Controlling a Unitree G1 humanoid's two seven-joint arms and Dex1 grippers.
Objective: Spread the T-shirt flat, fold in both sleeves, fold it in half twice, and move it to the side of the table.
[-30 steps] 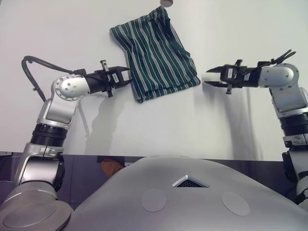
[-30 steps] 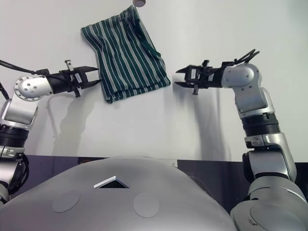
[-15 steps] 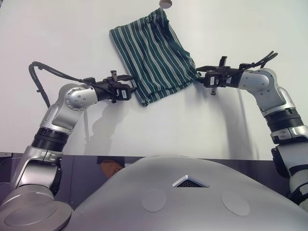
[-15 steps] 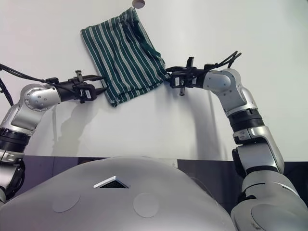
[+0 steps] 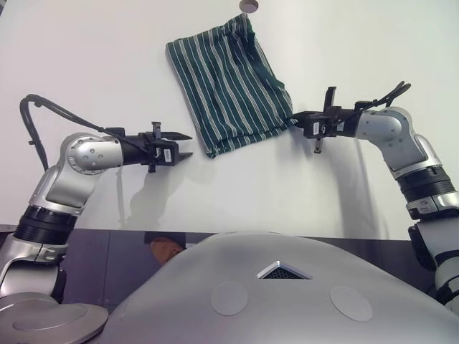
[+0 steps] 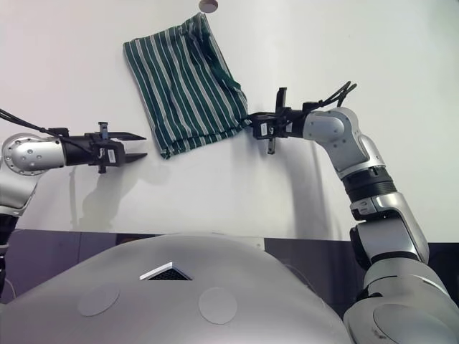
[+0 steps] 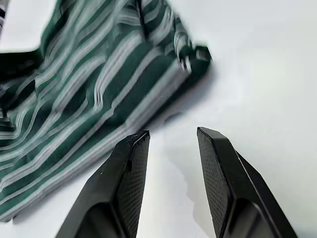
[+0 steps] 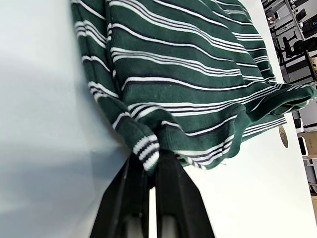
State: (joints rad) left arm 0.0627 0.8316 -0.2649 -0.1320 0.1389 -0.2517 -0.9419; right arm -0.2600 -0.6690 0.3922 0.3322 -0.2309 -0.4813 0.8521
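The folded T-shirt (image 5: pixel 231 82), green with white stripes, lies on the white table (image 5: pixel 215 193) toward the far side. My right gripper (image 5: pixel 295 122) is shut on the shirt's near right corner; in the right wrist view the fingers (image 8: pixel 171 198) pinch the bunched hem of the T-shirt (image 8: pixel 198 74). My left gripper (image 5: pixel 188 145) is open with nothing in it, a short way to the left of the shirt's near left corner. The left wrist view has the two open fingers (image 7: pixel 129 183) over bare table just short of the T-shirt (image 7: pixel 84 94).
A small round grey disc (image 5: pixel 248 4) sits at the table's far edge just beyond the shirt. Bare white table lies to the left, right and front of the shirt. The table's front edge (image 5: pixel 107 229) runs close to my body.
The right gripper came in from the right and shut on the shirt's near right corner. The left gripper first moved up to the near left corner, then drew back left and stands open.
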